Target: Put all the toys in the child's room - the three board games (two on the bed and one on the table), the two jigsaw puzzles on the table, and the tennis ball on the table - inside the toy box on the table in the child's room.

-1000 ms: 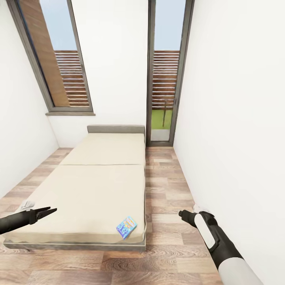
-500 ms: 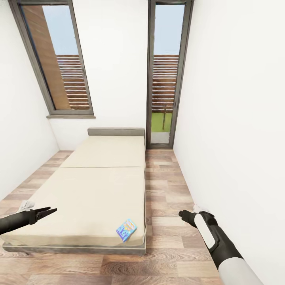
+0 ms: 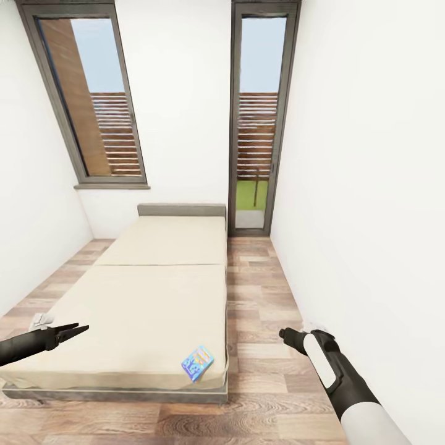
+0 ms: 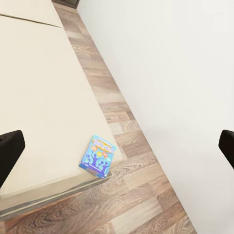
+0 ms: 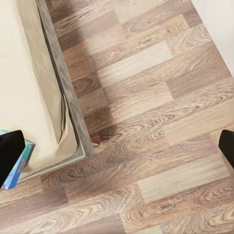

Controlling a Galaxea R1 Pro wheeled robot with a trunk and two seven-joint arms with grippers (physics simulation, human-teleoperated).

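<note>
- The right gripper (image 3: 285,334) hangs low on the robot's right over the wood floor (image 3: 259,296), in the strip between the bed and the right wall (image 3: 371,185). In the right wrist view its two dark fingertips (image 5: 10,151) sit at opposite edges of the frame, so the jaws stand wide apart with nothing between them.
- The left gripper (image 3: 79,328) reaches in from the robot's left above the near left part of the mattress. In the head view its fingers taper close together, yet in the left wrist view the fingertips (image 4: 9,148) show at opposite edges; how far it is open I cannot tell. It holds nothing.
- The small blue board game (image 3: 197,363) lies flat on the bed (image 3: 154,296), at the near right corner of the beige mattress, just beside the edge.
- Its long axis runs diagonally, from the near left toward the far right, tilted against the bed's edges.
- Its cover is bright blue with yellow and white printing near one short end and darker blue figures below; the print is too small to read.
- A small pale grey-white object (image 3: 41,320) rests by the bed's near left edge; what it is I cannot tell.
- Farther back, the mattress shows a cross seam, then a grey headboard (image 3: 181,209).
- At the far wall stand a slanted window (image 3: 93,99) on the left and a tall glass door (image 3: 259,123) on the right, with wooden slats outside.
</note>
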